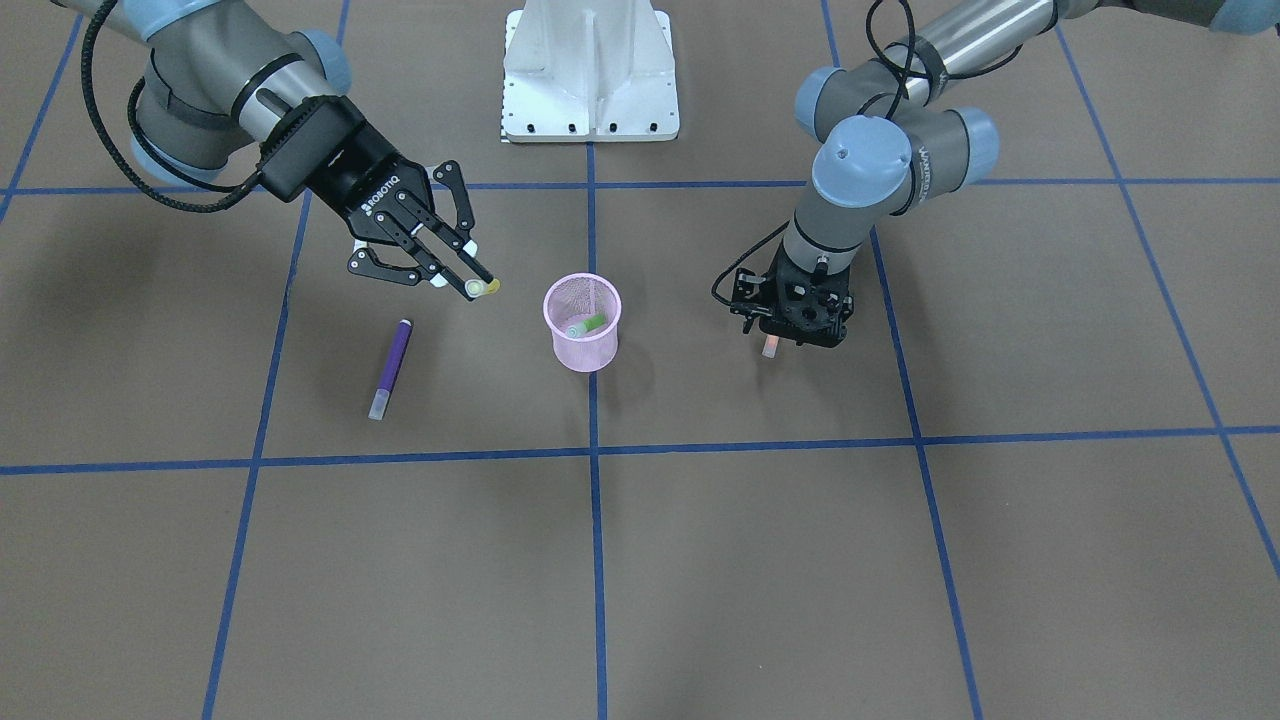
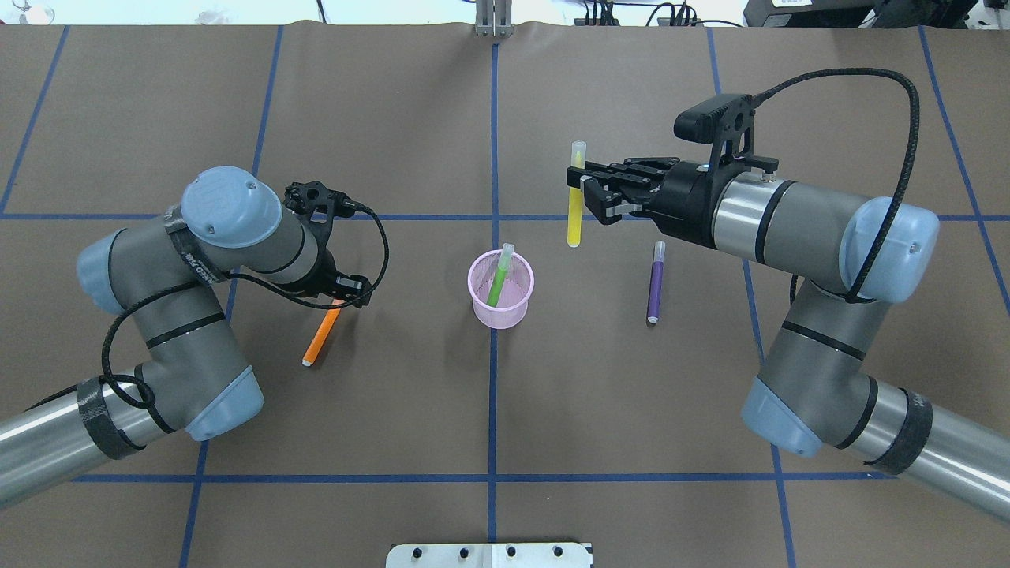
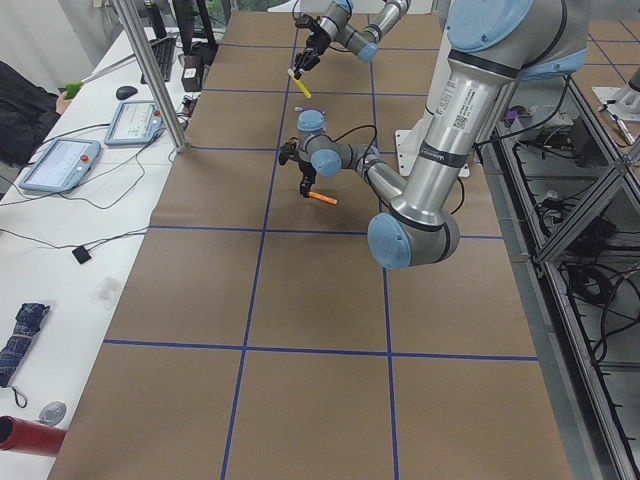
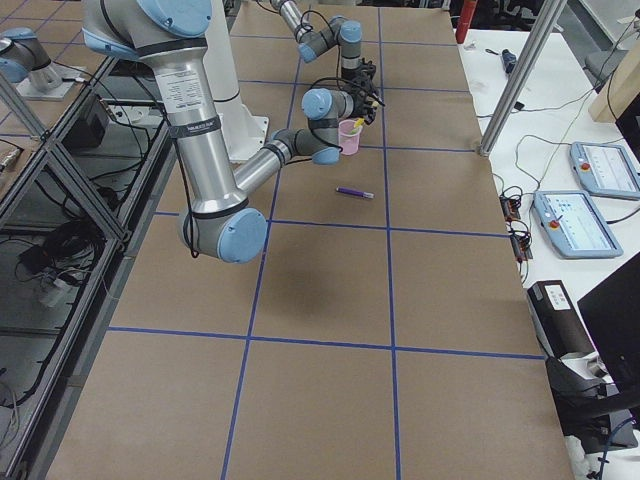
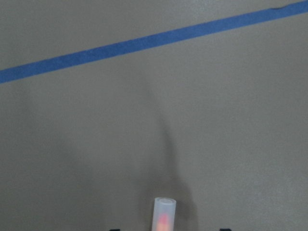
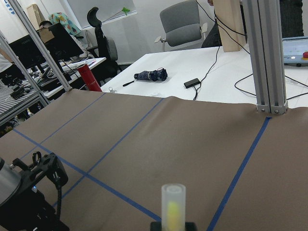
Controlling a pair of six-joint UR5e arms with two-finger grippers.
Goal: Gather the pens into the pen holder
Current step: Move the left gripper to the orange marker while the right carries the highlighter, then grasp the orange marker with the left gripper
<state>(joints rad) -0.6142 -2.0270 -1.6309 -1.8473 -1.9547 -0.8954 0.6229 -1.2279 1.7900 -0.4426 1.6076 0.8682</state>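
Observation:
The pink mesh pen holder (image 2: 499, 314) stands at the table's middle and holds a green pen (image 2: 499, 276); it also shows in the front view (image 1: 585, 352). My right gripper (image 2: 582, 183) is shut on a yellow pen (image 2: 576, 209) and holds it tilted above the table, beyond and to the right of the holder. A purple pen (image 2: 655, 282) lies on the table under that arm. My left gripper (image 2: 341, 304) points down over one end of an orange pen (image 2: 319, 341), its jaws apart on either side. The pen's cap (image 5: 163, 215) shows in the left wrist view.
The robot's white base plate (image 1: 590, 70) is at the table's near edge. Blue tape lines (image 2: 492, 410) cross the brown table. A desk with tablets and cables stands beyond the table's far edge.

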